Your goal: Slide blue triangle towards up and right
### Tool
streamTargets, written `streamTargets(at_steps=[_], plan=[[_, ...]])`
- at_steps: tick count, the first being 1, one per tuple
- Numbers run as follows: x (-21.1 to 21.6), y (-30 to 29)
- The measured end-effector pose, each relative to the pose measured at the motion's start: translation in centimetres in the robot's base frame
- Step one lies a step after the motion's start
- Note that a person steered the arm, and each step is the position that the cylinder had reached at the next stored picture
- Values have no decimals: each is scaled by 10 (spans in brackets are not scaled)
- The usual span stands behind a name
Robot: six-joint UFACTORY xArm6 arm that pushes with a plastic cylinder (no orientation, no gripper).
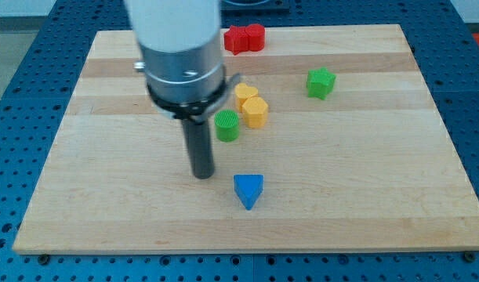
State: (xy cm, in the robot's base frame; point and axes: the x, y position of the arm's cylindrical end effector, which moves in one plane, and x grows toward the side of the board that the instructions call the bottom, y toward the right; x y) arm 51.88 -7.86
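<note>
Blue triangle (248,189): lower middle of the frame, on the wooden board (364,196).
My tip (203,175): near the triangle, to its left and slightly higher, not touching; a bare rod holding nothing.
Surroundings: blue perforated table (12,47).

White cylindrical arm housing (173,23), silver metal collar, black ring mount, straight dark rod ending in my tip (203,175)

The rod's tip (203,175) rested on the wooden board (380,196), just to the view's left of the blue triangle (248,190) and slightly above it — near, not touching. Above stood a green cylinder (227,125) beside two yellow blocks (252,106); a green star (321,82) lay rightward, red blocks (244,37) at the top edge.
</note>
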Motion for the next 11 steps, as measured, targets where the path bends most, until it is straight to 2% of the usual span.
streamTargets(at_steps=[2,5,6,8,11], plan=[[56,11],[32,124],[12,130],[5,94],[-15,118]])
